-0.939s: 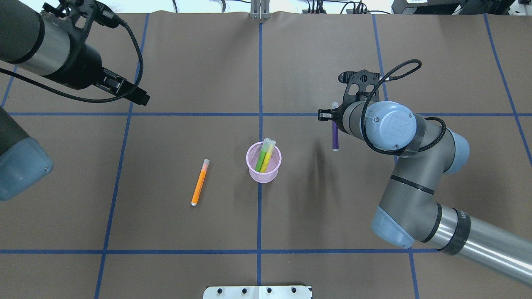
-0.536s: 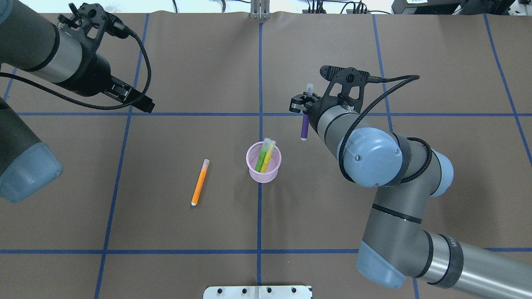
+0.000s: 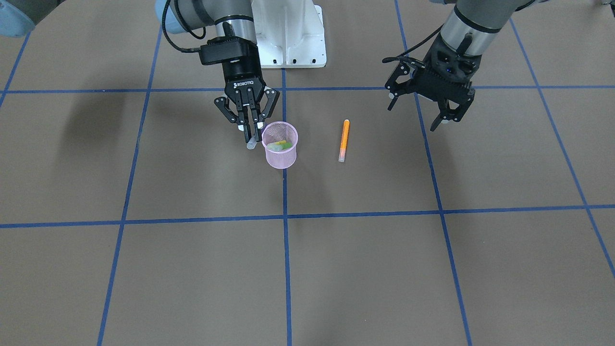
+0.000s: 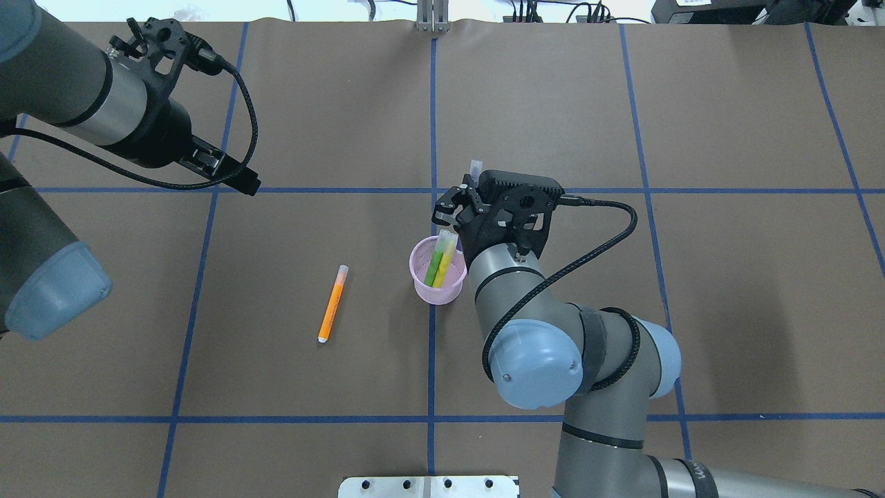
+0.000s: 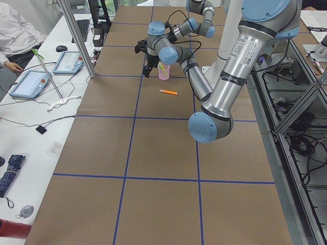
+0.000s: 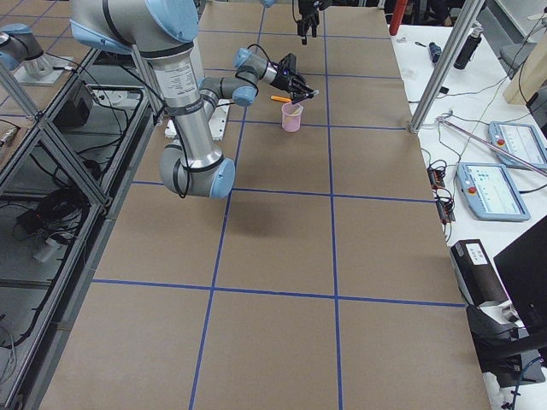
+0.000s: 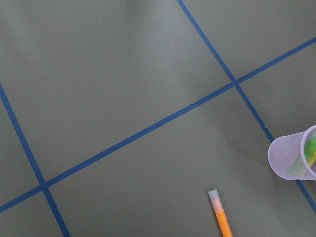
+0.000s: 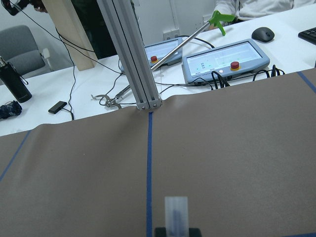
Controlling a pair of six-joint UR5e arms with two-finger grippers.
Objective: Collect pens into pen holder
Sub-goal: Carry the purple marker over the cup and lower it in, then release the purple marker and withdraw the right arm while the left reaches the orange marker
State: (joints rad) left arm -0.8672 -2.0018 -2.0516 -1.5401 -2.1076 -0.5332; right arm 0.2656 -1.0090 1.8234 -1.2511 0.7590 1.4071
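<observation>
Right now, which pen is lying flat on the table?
The orange pen: it alone lies flat on the table. The green pen and yellow pen stand in the pink cup, and the right gripper holds the fourth pen.

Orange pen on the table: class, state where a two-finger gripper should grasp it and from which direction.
The orange pen is probably best gripped mid-barrel, from straight above, closing across its width. It lies flat on the table, apart from the pink mesh pen holder, with bare surface along both long sides.

Two pens [image 4: 438,261] stand in the cup [image 4: 435,294]. A third pen [image 4: 332,304] lies on the bench [image 4: 276,387], left of the cup. A fourth pen [image 3: 250,142] is in the right tool [image 3: 251,132], beside the cup.
</observation>
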